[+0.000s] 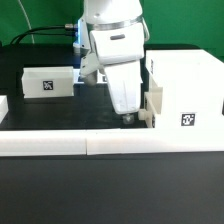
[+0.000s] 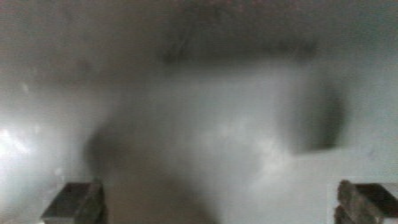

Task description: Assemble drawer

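Drawer housing [image 1: 186,85] stands by the worktop [image 1: 55,112] edge on the exterior view's right, one tray [image 1: 153,105] partly inside it. Judged rigid, light, smooth plastic; grip the tray's walls. Gripper [image 1: 127,117] fingers spread, empty.

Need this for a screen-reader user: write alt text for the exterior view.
A white robot arm points its gripper down over a black table, close beside a small white tray partly inside the tall white housing on the exterior view's right. A second tray lies at the left; a low white border wall runs across the front.
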Controlling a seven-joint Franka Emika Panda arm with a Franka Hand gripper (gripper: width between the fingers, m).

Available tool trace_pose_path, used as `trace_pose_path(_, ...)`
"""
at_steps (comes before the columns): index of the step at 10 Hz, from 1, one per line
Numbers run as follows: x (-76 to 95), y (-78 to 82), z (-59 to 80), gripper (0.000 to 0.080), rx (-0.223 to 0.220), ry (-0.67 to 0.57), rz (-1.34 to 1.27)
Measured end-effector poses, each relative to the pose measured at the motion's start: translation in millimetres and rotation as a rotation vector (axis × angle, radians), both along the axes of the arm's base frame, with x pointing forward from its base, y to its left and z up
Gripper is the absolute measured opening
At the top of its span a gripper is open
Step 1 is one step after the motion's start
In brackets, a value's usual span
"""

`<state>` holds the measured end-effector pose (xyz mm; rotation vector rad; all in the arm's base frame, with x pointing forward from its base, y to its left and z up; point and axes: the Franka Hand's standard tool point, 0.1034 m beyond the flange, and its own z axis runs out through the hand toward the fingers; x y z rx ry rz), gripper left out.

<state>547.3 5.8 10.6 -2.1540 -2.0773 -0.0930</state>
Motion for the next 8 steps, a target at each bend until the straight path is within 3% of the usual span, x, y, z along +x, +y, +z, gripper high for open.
trace_pose_path(2, -13.3, -20.4, 7.7, 0.0649, -0.015, -0.016, -0.038)
trace_pose_path(8, -63.3, -59.5, 17.5, 0.0649, -0.052, -0.081, -0.144)
